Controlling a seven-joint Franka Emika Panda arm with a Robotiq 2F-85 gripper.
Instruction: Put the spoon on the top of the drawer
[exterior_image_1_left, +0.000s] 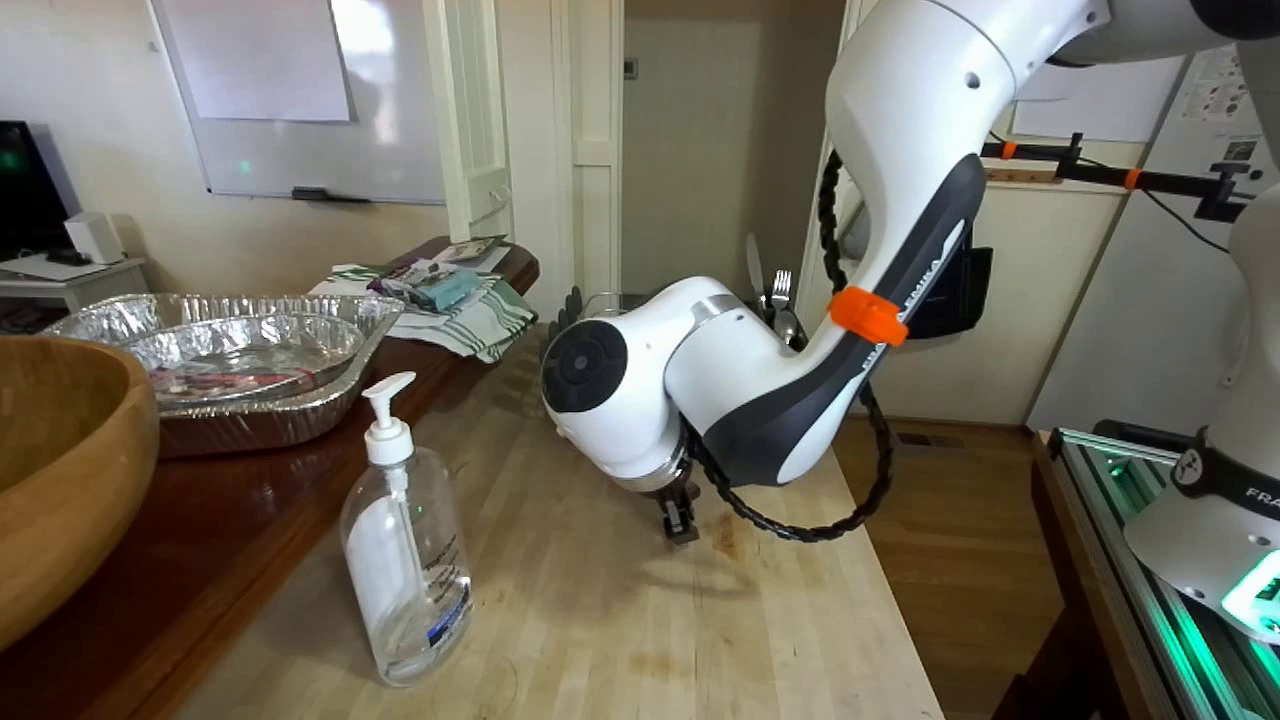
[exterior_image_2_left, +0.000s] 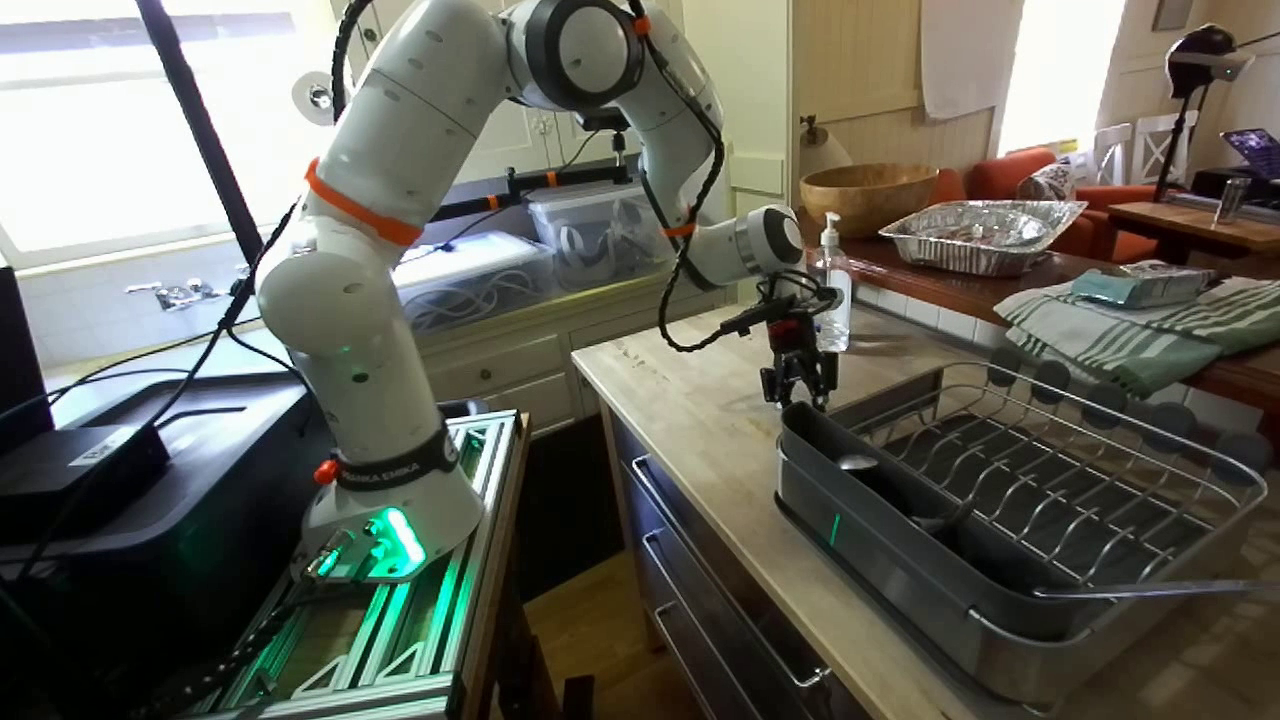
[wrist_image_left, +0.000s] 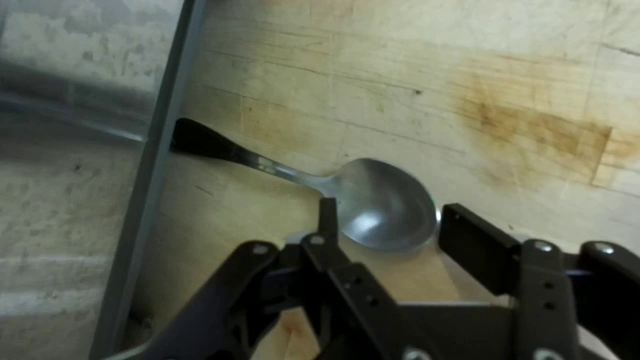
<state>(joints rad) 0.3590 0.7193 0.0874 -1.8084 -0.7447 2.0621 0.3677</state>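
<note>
While the spread fingers (wrist_image_left: 475, 245) flank the spoon (wrist_image_left: 355, 195), contact (with them or the grey rim (wrist_image_left: 137, 225)) is unclear.

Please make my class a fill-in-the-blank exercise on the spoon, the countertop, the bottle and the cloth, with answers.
1. The part of the spoon showing between the fingers of the gripper in the wrist view is its ____.
2. Under the wooden countertop is a stack of dark ____.
3. The pump of the clear bottle is coloured ____.
4. The cloth has ____ stripes.

Missing words: bowl; drawers; white; green.
</note>
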